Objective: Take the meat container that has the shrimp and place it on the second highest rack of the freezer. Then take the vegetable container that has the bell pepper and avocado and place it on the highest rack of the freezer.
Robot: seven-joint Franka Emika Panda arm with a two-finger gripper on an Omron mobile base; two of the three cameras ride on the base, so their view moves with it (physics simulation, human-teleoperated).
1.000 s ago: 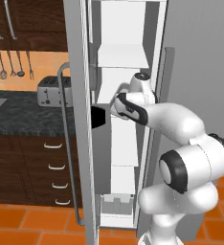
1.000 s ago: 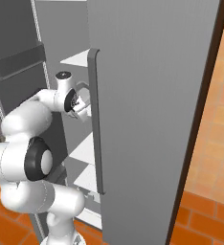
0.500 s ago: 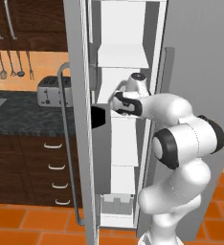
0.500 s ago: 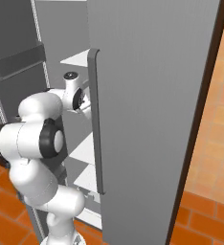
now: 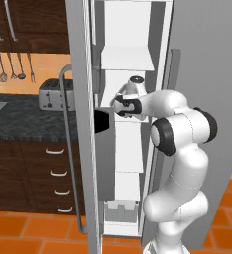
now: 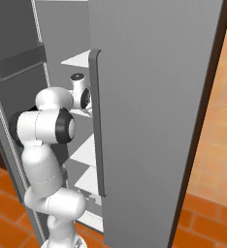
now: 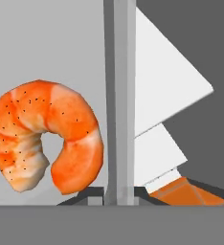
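The shrimp (image 7: 47,136), curled and orange, lies on the grey floor of the meat container (image 7: 51,52). The container's upright rim (image 7: 118,95) runs down into my gripper (image 7: 118,197), which is shut on it. In the base views my gripper (image 5: 116,106) (image 6: 89,99) reaches into the open freezer (image 5: 128,163). It sits below the highest rack (image 5: 127,62) (image 6: 79,58), at about the level of the second highest rack (image 6: 76,112). The arm hides the container in the base views. The vegetable container is partly in view on the counter at the left edge.
The freezer door stands open at left, with a long handle (image 5: 68,149) and a dark door bin (image 5: 102,122). The neighbouring grey fridge door (image 6: 149,97) and its handle (image 6: 97,121) flank the arm closely on the right. Lower white racks (image 6: 86,147), a bottom drawer (image 5: 122,211) and a toaster (image 5: 51,94) also show.
The arm's elbow has folded up and in toward the freezer. The hand stays at the same rack height, shifted slightly inward, with the grip unchanged.
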